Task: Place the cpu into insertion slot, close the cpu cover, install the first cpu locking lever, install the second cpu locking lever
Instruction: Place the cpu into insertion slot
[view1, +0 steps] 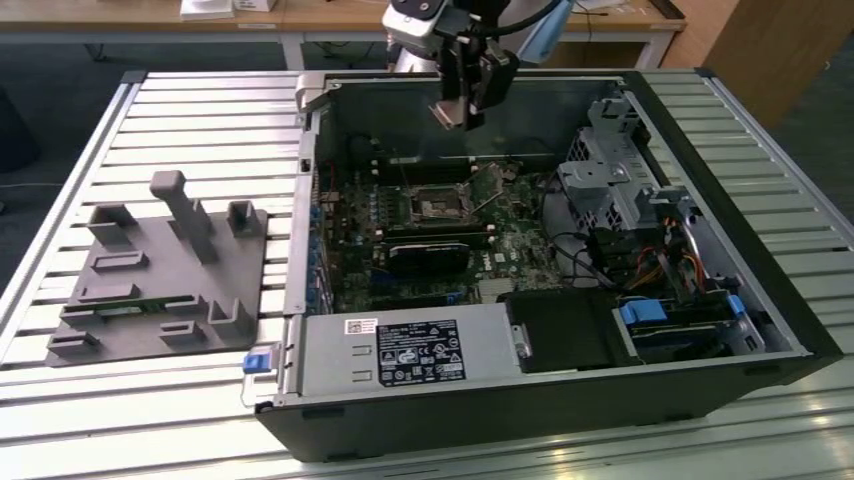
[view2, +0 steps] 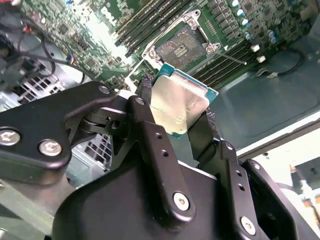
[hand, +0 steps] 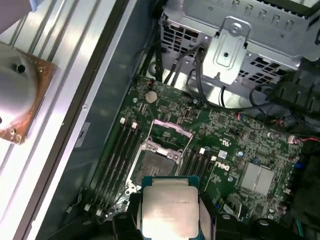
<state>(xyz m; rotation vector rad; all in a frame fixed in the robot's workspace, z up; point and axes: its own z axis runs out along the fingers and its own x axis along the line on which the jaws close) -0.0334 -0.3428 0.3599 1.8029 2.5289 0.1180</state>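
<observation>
- Slatted metal table (view1: 200, 110) carries everything; a wooden desk (view1: 334, 20) stands behind it at twelve o'clock.
- Grey moulded fixture (view1: 160, 275) sits at nine o'clock of the open computer case (view1: 534, 410) in the exterior view.
- Gripper (view2: 176, 109) hangs over the case, its fingers (view2: 150, 130) pinching the cpu (hand: 169, 212) by two opposite edges, with the cpu's metal top showing.
- Insertion slot (view1: 437, 207) lies bare on the green board, at six o'clock of the held cpu and well apart.
- Cpu cover (hand: 172, 131) stands swung up beside the slot.
- Silver drive cage (view1: 607, 180) sits at three o'clock of the slot.
</observation>
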